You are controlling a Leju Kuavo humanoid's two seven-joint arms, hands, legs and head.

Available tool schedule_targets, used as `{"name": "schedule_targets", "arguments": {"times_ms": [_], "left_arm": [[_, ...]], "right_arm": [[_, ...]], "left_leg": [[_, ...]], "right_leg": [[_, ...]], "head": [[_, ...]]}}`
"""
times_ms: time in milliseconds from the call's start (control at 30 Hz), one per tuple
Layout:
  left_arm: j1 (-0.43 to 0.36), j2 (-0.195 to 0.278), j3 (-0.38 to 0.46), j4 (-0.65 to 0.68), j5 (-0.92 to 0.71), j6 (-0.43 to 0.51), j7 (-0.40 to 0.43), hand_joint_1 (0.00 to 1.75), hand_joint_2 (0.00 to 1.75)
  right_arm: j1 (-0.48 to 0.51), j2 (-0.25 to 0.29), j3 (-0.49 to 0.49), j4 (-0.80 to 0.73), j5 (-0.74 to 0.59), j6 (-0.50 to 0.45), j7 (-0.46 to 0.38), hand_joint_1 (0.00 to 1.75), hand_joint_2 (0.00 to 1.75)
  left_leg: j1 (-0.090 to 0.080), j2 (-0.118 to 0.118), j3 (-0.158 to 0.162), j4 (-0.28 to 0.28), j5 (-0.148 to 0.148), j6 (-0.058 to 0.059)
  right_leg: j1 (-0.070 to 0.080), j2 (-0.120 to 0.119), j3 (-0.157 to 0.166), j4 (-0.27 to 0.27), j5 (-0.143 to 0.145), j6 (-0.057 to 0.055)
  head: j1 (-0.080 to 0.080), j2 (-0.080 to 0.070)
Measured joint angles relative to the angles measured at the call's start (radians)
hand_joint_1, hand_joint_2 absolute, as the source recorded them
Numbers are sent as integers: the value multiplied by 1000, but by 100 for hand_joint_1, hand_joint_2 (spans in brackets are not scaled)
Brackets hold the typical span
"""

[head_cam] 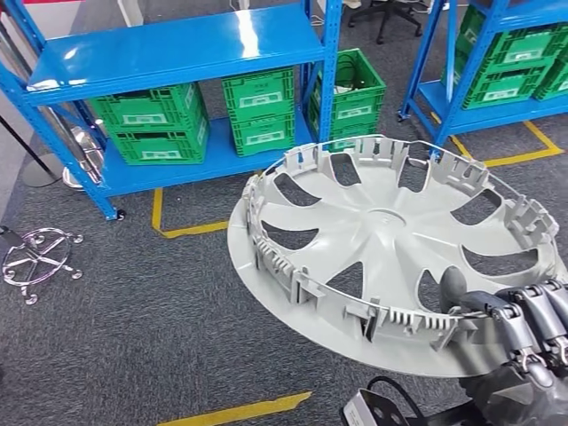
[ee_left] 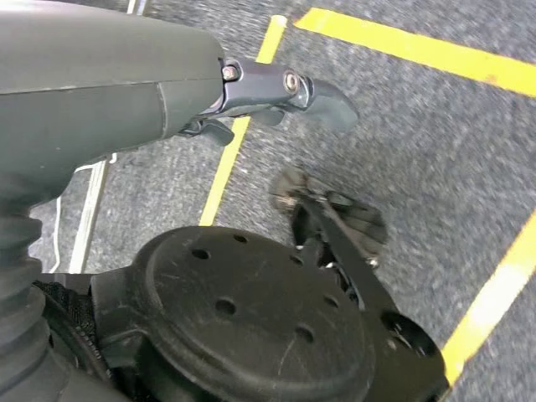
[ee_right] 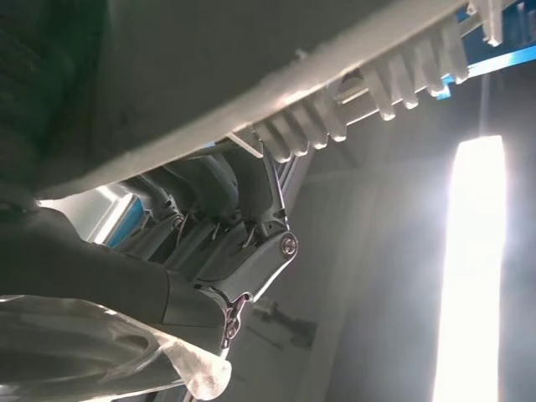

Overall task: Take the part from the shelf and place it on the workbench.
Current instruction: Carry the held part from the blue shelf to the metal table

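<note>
Part (head_cam: 395, 244): round grey ribbed plastic, right hand (head_cam: 529, 324) gripping rim.

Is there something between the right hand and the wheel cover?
Nothing visible: the right hand already grips the grey wheel cover at its near rim, holding it above the carpet. The workbench cannot be judged from these views.

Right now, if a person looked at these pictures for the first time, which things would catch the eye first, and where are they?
First the large grey wheel cover, held up in the middle of the head view with its clip side upward, above the dark carpet. The right hand grips its near rim at the lower right. Behind it stands a blue shelf with green crates on its low level, and yellow floor lines run below.
</note>
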Motion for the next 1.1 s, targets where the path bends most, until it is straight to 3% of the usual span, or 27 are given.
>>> {"name": "schedule_targets", "arguments": {"times_ms": [33,100,133,200,233,267,300,367,433,500,533,567,633,700,733,833,900,967,1000,1033,1067,1100], "left_arm": [[-1,0,1,0,0,-3,-1,0,175],[-4,0,1,-2,0,-8,0,0,175],[-5,1,2,-2,0,-10,1,0,175],[-5,2,5,-1,0,-8,4,0,175],[-5,3,7,0,0,-6,5,0,175],[-6,2,9,0,0,-5,7,0,175],[-6,2,11,0,0,-4,9,0,175],[-7,1,15,1,0,-4,12,0,175],[-6,0,22,1,0,-5,13,0,175],[-4,0,30,2,0,1,17,0,175],[-4,-1,34,2,0,7,19,0,175],[-5,-2,37,2,0,13,20,0,175],[-6,-3,42,3,0,22,22,0,175],[-7,-2,43,5,0,23,25,0,175],[-8,-2,43,6,-1,23,27,0,175],[-10,-1,43,10,-1,23,30,0,175],[-11,0,43,11,-1,21,31,0,175],[-12,1,43,11,-1,20,31,0,175],[-13,1,43,11,-1,19,30,0,175],[-16,1,43,11,-1,19,30,0,175],[-18,1,43,11,-1,19,30,0,175],[-20,1,43,11,-1,19,31,0,175]], "right_arm": [[1,0,0,0,0,0,-1,175,175],[1,0,0,0,1,0,-1,175,175],[2,0,0,0,1,0,-1,175,175],[1,0,0,0,1,0,-1,175,175],[0,0,0,0,1,0,-1,175,175],[1,0,0,-1,1,0,-1,175,175],[2,0,0,-2,1,0,-2,175,175],[4,0,0,-4,1,0,-5,175,175],[3,0,0,-5,1,0,-9,175,175],[3,0,0,-6,0,0,-12,175,175],[3,0,0,-6,0,0,-13,175,175],[4,0,0,-6,0,0,-15,175,175],[4,0,0,-6,0,0,-22,175,175],[3,0,0,-6,0,0,-30,175,175],[3,0,0,-6,0,0,-35,175,175],[5,0,0,-7,0,0,-41,175,175],[4,0,0,-7,0,0,-43,175,175],[3,0,0,-7,0,0,-45,175,175],[3,0,0,-7,0,0,-45,175,175],[4,0,0,-7,0,0,-46,175,175],[4,0,0,-7,0,0,-46,175,175],[4,0,0,-7,0,0,-47,175,175]], "left_leg": [[-3,-21,-23,69,-30,4],[-14,-56,-42,137,-41,27],[-20,-79,-23,102,-11,45],[-25,-126,10,4,36,69],[-28,-142,14,-15,40,76],[-30,-141,15,-26,40,77],[-29,-131,18,-42,40,76],[-21,-107,23,-72,46,70],[-16,-81,24,-85,54,65],[-16,-54,22,-84,55,65],[-15,-40,22,-84,54,64],[-14,-26,23,-83,53,61],[-11,-3,28,-78,47,52],[-15,14,30,-71,38,40],[-18,21,31,-68,35,34],[-19,32,34,-64,29,21],[-15,-2,19,-20,-8,11],[-14,-48,-30,101,-77,6],[-14,-58,-57,167,-104,6],[-16,-62,-73,209,-114,7],[-17,-64,-73,215,-102,9],[-17,-68,-58,182,-71,12]], "right_leg": [[5,22,-2,0,3,-9],[19,70,-5,0,9,-21],[25,91,-6,0,12,-25],[26,112,-14,1,19,-22],[22,121,-21,1,24,-18],[20,129,-28,1,29,-11],[18,137,-35,-1,34,-4],[21,114,-55,15,23,7],[19,63,-99,102,-30,19],[12,38,-149,224,-81,32],[8,33,-158,253,-86,38],[4,28,-149,246,-73,44],[-1,4,-80,128,-19,51],[2,-28,-14,16,9,42],[5,-35,-1,-6,8,33],[6,-10,-5,-8,10,5],[2,8,-7,-12,15,-9],[2,26,-10,-13,19,-17],[3,37,-12,-13,20,-19],[4,49,-12,-13,21,-20],[4,63,-12,-12,21,-20],[5,78,-11,-12,22,-19]], "head": [[-2,0],[-2,0],[-1,0],[3,0],[4,0],[4,0],[3,0],[6,0],[9,0],[10,0],[10,0],[10,0],[10,0],[10,0],[9,0],[9,0],[7,0],[4,0],[4,0],[4,0],[4,0],[5,0]]}}
